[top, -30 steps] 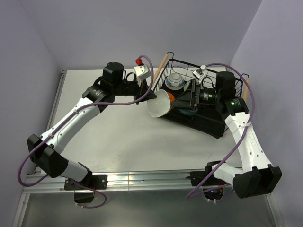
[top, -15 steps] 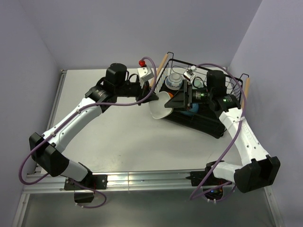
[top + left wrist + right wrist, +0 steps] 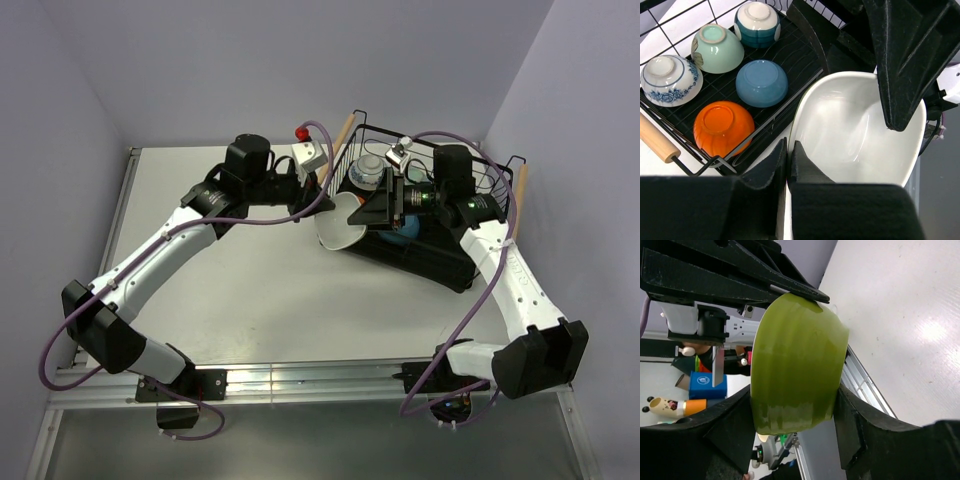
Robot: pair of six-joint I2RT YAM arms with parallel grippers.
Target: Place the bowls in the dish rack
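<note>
Movement over the last second is slight on both sides: my right hand has shifted a little to the left and now brackets the squarish bowl that my left hand carries. The left hand is pinched narrow on the bowl's rim, one finger inside and one outside. White inside and olive green outside, the bowl hangs tilted at the rack's near left corner, above the counter and not yet in the rack. My right fingers lie one over its open mouth and one behind its base, but I cannot tell whether they press on it. I take this for a handover, so the right hand can carry it over the wire wall. Inside the rack five bowls already lie bottom up. The patterned bowl is beside the wooden handle, with the mint bowl and the banded bowl in the same row. The blue bowl and the orange bowl are alongside them. This one looks like the sixth.
</note>
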